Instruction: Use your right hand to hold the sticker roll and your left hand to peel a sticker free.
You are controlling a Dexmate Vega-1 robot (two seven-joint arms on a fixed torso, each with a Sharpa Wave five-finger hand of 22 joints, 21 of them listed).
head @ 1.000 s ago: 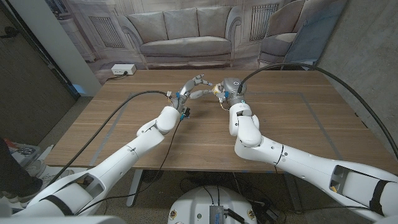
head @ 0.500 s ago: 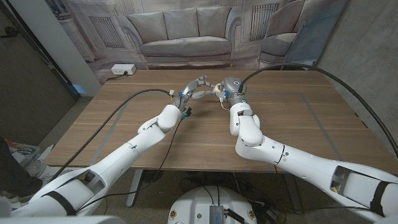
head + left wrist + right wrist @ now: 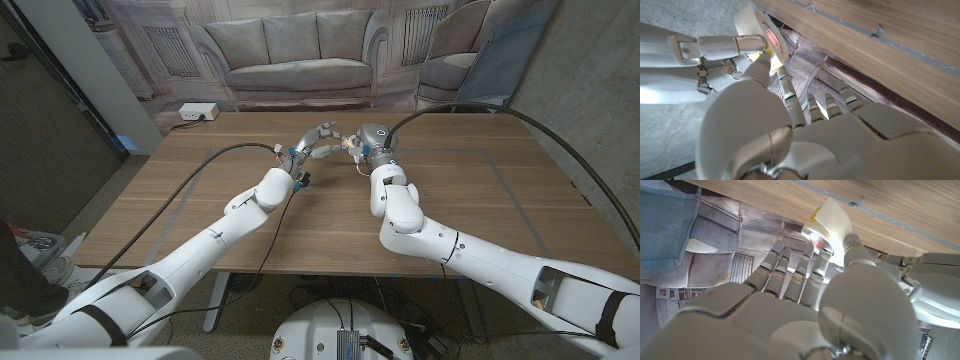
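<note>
White sticker roll (image 3: 829, 221) held in right hand (image 3: 367, 140); left hand (image 3: 312, 140) pinching its edge.

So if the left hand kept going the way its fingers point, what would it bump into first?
Probably the sticker roll, held by the right hand. The left hand already reaches it, so almost no gap remains.

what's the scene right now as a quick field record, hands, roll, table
right hand: holds the sticker roll above the table
left hand: reaches to the roll, a fingertip on its edge
sticker roll: white, with yellow and red stickers; held up between the two hands
peel: cannot tell whether a sticker has lifted
table: wooden, with tape lines
behind the table: sofa backdrop
</note>
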